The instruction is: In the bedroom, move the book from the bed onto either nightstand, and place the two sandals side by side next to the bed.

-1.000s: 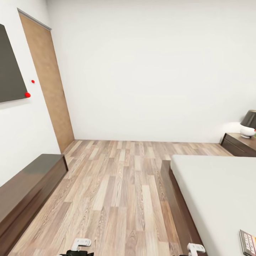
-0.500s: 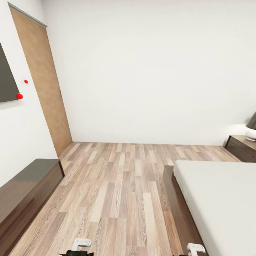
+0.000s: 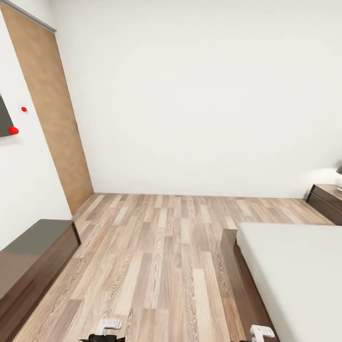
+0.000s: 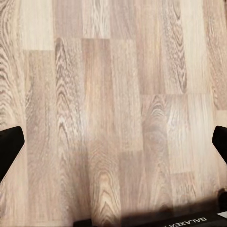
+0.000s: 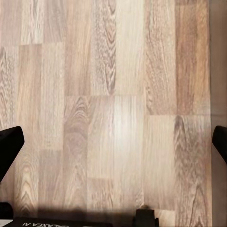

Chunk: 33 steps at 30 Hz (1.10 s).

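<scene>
View moved forward, book gone, bed (image 3: 289,280) at right, nightstand (image 3: 327,202) beyond

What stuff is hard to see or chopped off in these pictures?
- Bed: head view, cut by the right and bottom edges.
- Nightstand: head view, cut by the right edge.
- Lamp: on the nightstand, mostly cut off.
- Dresser: cut by the left edge.

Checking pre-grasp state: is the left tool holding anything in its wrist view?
No. The left tool is open, its dark fingertips wide apart at the view's edges with bare wood-plank floor between them.
</scene>
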{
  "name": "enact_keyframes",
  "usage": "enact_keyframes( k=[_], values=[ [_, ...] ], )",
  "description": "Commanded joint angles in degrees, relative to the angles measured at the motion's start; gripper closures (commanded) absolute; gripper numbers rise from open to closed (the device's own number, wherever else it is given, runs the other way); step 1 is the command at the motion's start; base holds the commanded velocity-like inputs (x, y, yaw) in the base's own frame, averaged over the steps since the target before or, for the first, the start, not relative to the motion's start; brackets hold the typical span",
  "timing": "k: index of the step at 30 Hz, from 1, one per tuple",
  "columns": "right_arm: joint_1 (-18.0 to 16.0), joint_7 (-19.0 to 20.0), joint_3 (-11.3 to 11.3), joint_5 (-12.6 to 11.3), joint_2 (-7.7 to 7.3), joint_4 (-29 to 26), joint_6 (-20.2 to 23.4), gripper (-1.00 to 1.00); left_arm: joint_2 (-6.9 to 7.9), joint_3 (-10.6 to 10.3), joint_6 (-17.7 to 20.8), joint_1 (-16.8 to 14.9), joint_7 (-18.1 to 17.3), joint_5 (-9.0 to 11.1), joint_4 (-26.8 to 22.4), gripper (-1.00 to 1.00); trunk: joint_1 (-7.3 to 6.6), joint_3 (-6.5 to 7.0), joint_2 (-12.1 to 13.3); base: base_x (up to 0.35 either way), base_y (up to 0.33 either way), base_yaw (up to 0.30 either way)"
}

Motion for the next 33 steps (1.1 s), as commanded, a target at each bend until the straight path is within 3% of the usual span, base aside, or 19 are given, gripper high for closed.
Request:
enact_keyframes(
  k=[1, 33],
  values=[
    [0.0, 0.4, -0.4, -0.4, -0.02, 0.0, 0.2, -1.0, 0.05, -0.3, 0.2, 0.0, -0.1, 0.5, -0.1, -1.0, 0.03, -0.06, 0.0, 0.328, 0.0, 0.0],
    [0.0, 0.4, -0.5, -0.3, -0.01, 0.0, 0.2, -1.0, 0.04, -0.3, 0.2, 0.0, -0.1, 0.5, -0.1, -1.0, 0.03, -0.06, 0.0, 0.328, 0.081, -0.017]
  ],
)
